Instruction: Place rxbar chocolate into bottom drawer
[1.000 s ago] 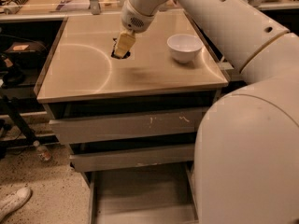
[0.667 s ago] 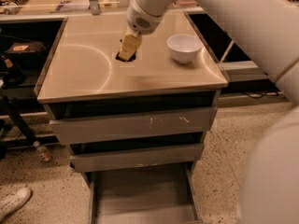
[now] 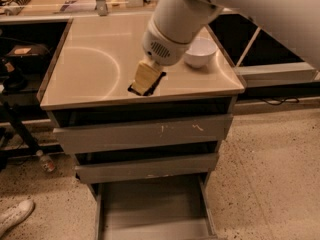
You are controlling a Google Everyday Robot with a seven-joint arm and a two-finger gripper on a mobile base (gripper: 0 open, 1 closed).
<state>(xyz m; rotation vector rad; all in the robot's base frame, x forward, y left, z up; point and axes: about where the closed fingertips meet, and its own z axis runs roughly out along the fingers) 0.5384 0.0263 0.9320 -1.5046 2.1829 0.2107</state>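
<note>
We are seeing the gripper [image 3: 146,80] hanging over the front part of the bench [image 3: 90,69], just behind its front edge and a little right of the middle. The jaws are pinching the rxbar chocolate [image 3: 158,78]. The black wrapper is showing on either side of a pale finger [image 3: 146,75], and it is tilting. We cannot tell whether its lower end is touching the bench top. Any print on the wrapper is too small for us to read.

The bulky white arm [image 3: 175,19] is reaching in from the upper right. It is covering part of the bench's back right corner. A white bowl [image 3: 201,52] is sitting just right of the gripper, near the bench's right edge, and is standing apart from the bar. A faint curved mark [image 3: 117,66] is arcing across the left half of the bench top.

Below the front edge, the top drawer [image 3: 145,133] is showing pale scratches on its grey face and is standing slightly out. The middle drawer [image 3: 147,166] is sitting under it, also slightly out. The bottom drawer [image 3: 150,204] is standing pulled far out toward us, its flat grey floor open between low side walls, well below the gripper. Speckled floor [image 3: 265,174] is lying open to the right of the drawers. At the left, a white shoe [image 3: 15,216] and a small bottle [image 3: 46,163] are lying on the floor.
</note>
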